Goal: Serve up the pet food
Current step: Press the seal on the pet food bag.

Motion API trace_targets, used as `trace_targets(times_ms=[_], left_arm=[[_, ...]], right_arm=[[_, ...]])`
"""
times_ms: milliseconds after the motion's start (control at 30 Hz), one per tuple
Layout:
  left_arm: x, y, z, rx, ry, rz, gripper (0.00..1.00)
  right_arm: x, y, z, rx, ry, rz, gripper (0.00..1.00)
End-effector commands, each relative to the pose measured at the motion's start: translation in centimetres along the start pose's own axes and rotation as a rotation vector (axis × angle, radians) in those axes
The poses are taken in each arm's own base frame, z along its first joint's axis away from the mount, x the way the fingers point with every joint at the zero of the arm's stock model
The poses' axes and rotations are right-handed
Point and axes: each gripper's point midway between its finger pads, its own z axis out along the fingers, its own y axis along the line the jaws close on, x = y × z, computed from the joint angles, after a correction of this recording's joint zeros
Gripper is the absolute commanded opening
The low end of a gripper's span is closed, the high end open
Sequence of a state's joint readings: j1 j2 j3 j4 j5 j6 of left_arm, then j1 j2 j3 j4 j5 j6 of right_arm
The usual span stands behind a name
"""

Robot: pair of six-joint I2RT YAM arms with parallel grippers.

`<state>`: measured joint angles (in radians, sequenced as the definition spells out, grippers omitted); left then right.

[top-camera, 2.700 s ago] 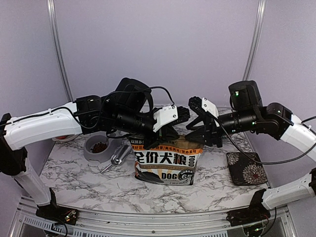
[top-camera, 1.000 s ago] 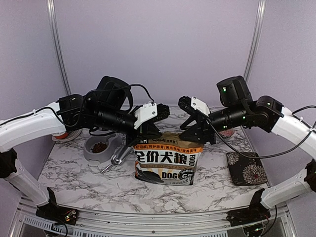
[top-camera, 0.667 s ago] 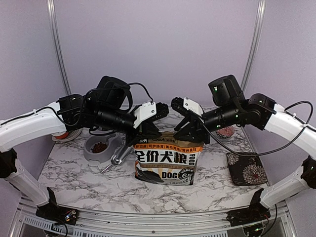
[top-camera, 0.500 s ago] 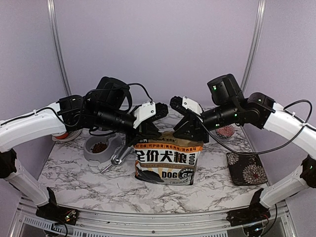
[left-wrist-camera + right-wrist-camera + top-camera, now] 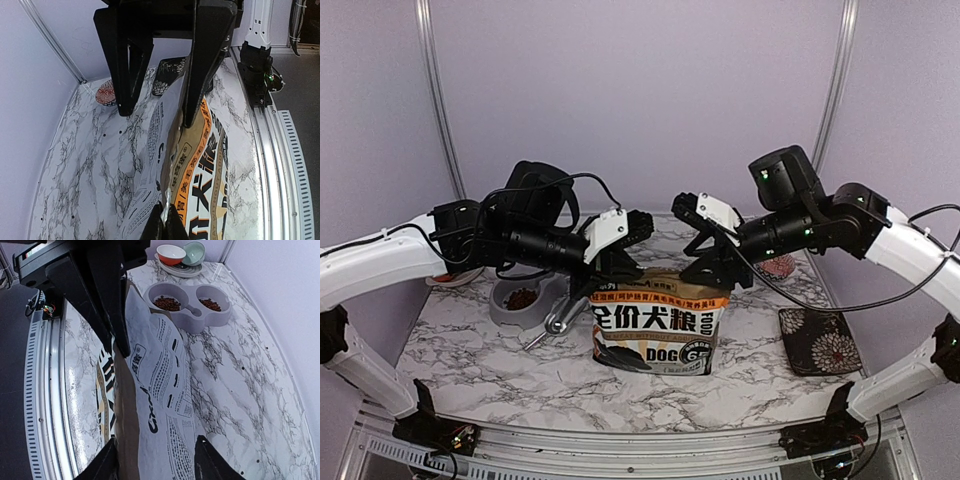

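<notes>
Loose, light kibble [image 5: 167, 303] spills easily: handle by bag [image 5: 658, 325] rim. There left gripper [image 5: 162, 221] pinches; right gripper [image 5: 159, 460] spread astride.

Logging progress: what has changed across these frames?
The left gripper, shut on the dog-food bag's top edge, drew back leftward. The right gripper moved in and now straddles that edge, open. The bag and the feeder with pet food stayed put.

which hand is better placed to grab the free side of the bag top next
Right. The left hand is shut on one end of the top edge of the dog food bag; the right hand is open, its fingers straddling the other end, so it likely only needs to close.
</notes>
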<state>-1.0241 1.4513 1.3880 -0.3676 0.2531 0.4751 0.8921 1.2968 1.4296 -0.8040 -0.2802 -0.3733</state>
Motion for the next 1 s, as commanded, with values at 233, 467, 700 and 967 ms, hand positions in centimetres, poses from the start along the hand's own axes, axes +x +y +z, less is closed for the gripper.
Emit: trace_targets(times_ms=[233, 467, 700, 967], left_arm=[[-0.5, 1.6, -2.7, -0.080, -0.029, -0.009, 0.04], [-0.9, 1.7, -2.8, -0.079, -0.051, -0.023, 0.04], [-0.4, 2.0, -3.1, -0.090, -0.047, -0.018, 0.19], [1.5, 2.4, -4.0, -0.118, -0.011, 0.022, 0.31]], right_arm=[[1.4, 0.4, -3.8, 0.073, -0.013, 0.051, 0.45], [1.9, 1.0, -2.3, 0.024, -0.001, 0.067, 0.29], [1.9, 0.6, -1.9, 0.035, 0.004, 0.057, 0.00], [1.2, 0.0, -4.7, 0.108, -0.034, 0.005, 0.00]])
